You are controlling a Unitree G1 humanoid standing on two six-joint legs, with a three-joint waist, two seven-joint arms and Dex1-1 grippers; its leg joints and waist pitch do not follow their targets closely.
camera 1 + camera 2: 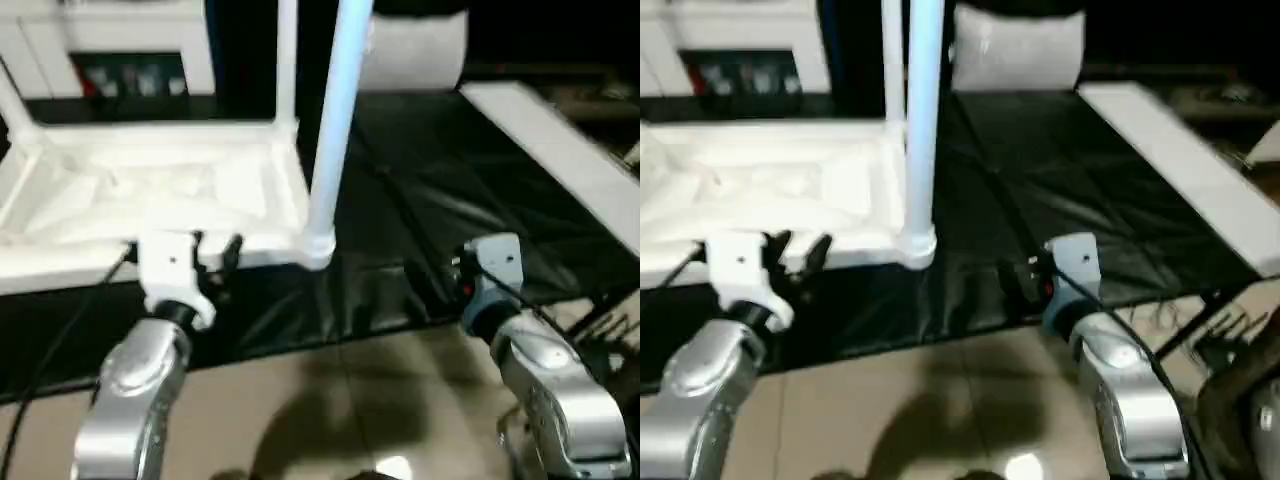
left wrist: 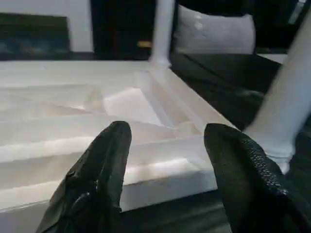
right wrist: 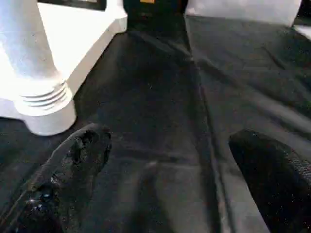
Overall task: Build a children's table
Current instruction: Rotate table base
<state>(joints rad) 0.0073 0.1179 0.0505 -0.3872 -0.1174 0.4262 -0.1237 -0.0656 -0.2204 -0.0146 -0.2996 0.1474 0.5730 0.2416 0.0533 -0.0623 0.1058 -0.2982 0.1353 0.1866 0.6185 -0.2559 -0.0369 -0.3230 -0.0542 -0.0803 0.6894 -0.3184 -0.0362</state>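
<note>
The table [image 1: 150,190] lies upside down on a black sheet [image 1: 440,200], ribbed underside up, with at least 2 legs standing in its corner sockets. The left gripper [image 1: 217,252] hovers at the table's near edge, fingers [image 2: 104,165] apart and empty, the rim just ahead of them. The nearest leg [image 1: 335,130] rises just beside it, toward the right arm. The right gripper [image 3: 170,179] is spread wide over bare sheet, holding nothing, with that leg's ribbed socket [image 3: 46,99] off to one side of its fingers.

Risks, as I judge them: the left gripper could knock the rim and slide the table on the slick sheet. Either arm swinging sideways might strike the upright leg and loosen or tip it if it isn't fully seated.
</note>
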